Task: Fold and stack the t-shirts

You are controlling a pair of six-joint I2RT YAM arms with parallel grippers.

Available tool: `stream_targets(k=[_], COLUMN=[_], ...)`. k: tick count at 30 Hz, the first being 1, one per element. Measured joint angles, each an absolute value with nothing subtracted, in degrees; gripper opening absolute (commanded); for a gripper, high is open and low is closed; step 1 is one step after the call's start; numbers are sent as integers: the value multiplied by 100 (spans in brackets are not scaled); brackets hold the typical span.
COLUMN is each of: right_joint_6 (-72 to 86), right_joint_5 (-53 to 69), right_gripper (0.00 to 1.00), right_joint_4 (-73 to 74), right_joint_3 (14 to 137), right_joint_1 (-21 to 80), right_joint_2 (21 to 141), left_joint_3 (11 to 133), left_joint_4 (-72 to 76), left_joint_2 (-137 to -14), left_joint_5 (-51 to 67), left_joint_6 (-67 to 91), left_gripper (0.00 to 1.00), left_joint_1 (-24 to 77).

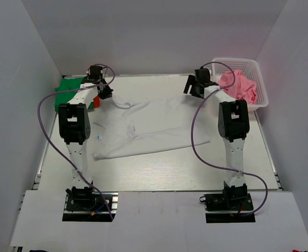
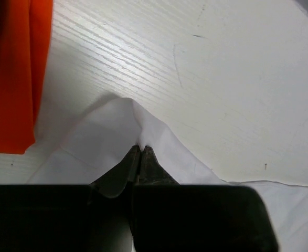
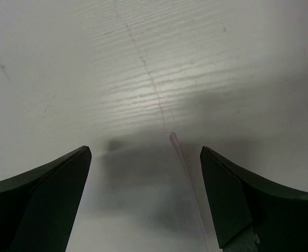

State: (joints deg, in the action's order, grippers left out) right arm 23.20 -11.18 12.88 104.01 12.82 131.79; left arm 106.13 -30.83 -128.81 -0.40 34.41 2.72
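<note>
From where I stand, a pale wood-grain table (image 1: pixel 159 168) fills the floor of a plain white-walled booth (image 1: pixel 22 105), and a white slotted plastic basket (image 1: pixel 261 84) sits at its far right corner, close to the right wall.

One white t-shirt (image 1: pixel 154 128), one pink (image 1: pixel 240 86), one green (image 1: pixel 67 88), one orange (image 2: pixel 17 73); one basket (image 1: pixel 262 84).

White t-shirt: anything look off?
Yes: the white t-shirt lies askew and wrinkled on the table. Only the left gripper pinches an edge; the right gripper is open, holding nothing.
</note>
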Motion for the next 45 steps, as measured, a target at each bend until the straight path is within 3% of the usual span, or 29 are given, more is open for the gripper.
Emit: stream_targets(k=[4,9,11,12,15,18,19,22,23,33,45], right_joint_6=[2143,1999,2012,2014,2016,1997,1986,1905,1876,1678,1586], right_joint_5=[-1199,-1188,-1194,-1212,-1260,-1337,-1354,-1396,-1398,-1402,-1452], right_gripper=[80,39,38,46,53,51,36,5,0,0,0], right_joint_4=[1282,1288,1280,1247,1059,991,993,1007,1011,910,97], right_joint_3=[10969,11161,11126,11093,10853,10617,10593,10558,10551,9933,7942], right_joint_1=[1286,1286,1286,1286,1286,1310,1315,1319,1319,1404,1503], right_joint_2=[13719,13869,13869,13863,13745,13607,13590,13581,13581,13041,11225], left_joint_3=[10536,10431,10392,10372,10355,10348,10348,10313,10291,9992,7096], left_joint_4=[-3033,-3013,-3004,-3004,-3013,-3017,-3022,-3020,-3024,-3157,-2991], left_joint_2=[-12779,-12752,-12746,-12737,-12702,-12630,-12604,-12519,-12486,-12127,-9485], left_joint_5=[49,95,95,95,95,95,95,95,95,110,-1], left_joint_6=[3422,3387,3385,3385,3385,3385,3385,3385,3385,3391,3675], left_gripper=[0,0,0,0,0,0,0,0,0,0,0], left_joint_1=[272,272,272,272,272,272,272,272,272,272,281])
